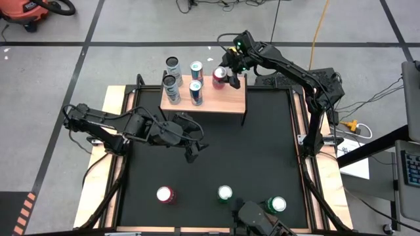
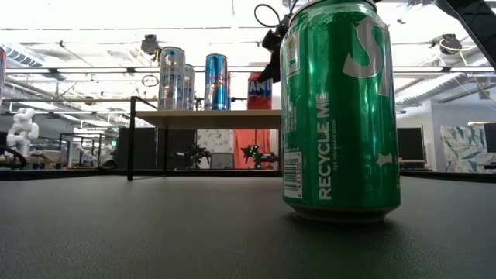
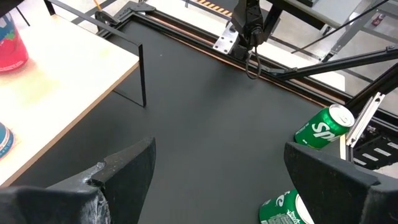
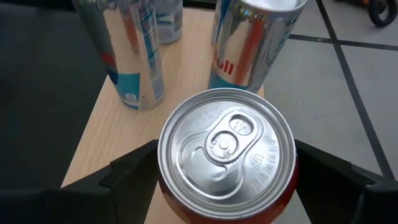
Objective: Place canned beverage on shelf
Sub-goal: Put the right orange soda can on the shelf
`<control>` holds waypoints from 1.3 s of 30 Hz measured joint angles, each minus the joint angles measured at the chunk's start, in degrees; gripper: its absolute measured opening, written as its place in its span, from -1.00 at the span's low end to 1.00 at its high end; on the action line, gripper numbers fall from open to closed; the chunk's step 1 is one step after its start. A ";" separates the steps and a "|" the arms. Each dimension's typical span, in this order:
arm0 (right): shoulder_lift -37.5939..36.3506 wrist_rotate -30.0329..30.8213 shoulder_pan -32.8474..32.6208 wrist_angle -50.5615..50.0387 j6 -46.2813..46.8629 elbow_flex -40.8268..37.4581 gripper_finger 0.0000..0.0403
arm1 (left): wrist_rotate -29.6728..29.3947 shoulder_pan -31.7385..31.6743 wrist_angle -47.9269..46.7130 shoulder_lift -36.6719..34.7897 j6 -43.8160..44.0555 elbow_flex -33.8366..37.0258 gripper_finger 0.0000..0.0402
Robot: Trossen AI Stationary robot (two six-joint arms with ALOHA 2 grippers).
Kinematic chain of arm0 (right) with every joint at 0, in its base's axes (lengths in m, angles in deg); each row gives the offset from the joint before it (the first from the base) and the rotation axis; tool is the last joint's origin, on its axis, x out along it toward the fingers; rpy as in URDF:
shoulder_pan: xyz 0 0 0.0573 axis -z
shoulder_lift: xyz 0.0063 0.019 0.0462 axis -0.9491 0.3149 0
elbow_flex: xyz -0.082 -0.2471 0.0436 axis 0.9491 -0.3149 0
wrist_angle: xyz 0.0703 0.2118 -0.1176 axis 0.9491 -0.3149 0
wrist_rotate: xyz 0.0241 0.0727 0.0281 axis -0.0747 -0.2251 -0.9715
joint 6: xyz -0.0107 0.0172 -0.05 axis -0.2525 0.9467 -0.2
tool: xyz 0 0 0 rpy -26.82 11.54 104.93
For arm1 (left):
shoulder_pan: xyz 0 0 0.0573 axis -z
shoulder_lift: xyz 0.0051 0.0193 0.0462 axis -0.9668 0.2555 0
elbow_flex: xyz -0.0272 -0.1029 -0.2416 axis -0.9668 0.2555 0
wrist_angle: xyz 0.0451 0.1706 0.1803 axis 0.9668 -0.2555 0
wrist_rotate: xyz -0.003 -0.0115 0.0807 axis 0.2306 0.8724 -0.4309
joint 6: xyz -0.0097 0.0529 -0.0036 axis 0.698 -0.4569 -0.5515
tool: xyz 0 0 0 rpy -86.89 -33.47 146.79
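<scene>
One red can (image 1: 219,77) stands upright on the shelf (image 1: 226,101), at the end of its row nearest the right arm, with two blue-and-silver cans (image 1: 196,92) beside it on the board and two silver cans (image 1: 171,88) at the shelf's far end. The right gripper (image 1: 231,76) sits around this red can, its fingers (image 4: 134,171) flanking the body on either side; whether they are touching it or have just come clear, I cannot tell. By my reading the step in hand is the release: the can looks set down, and the next move calls for a clean lift straight up and away so that neither finger tips it into its neighbours.

Away from the shelf, over the black mat (image 1: 262,151), the left gripper (image 1: 190,141) waits with its fingers spread wide and nothing between them. Three more cans stand along the mat's edge opposite the shelf: another red one (image 1: 165,195) and two green ones (image 1: 225,193).

Beyond the table lies grey floor marked with dark tape lines, with a yellow cable (image 1: 319,26) running across it.
</scene>
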 joint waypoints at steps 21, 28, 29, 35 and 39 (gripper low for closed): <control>0.24 0.06 0.35 1.24 1.99 -0.02 0.56 | 0.01 0.00 0.00 0.00 0.17 0.00 0.78; 0.46 0.04 0.66 1.62 2.30 -0.02 0.56 | -0.01 0.00 0.01 0.00 0.16 0.00 0.78; 0.46 0.02 0.68 1.64 2.32 -0.02 0.56 | -0.01 0.00 0.02 0.00 0.16 0.00 0.78; 0.46 -0.11 0.68 1.71 3.22 -0.02 0.56 | -0.01 0.00 0.02 0.00 0.15 0.00 0.78; 0.46 -0.13 0.68 1.83 3.58 -0.02 0.56 | -0.01 0.00 0.02 0.00 0.15 0.00 0.78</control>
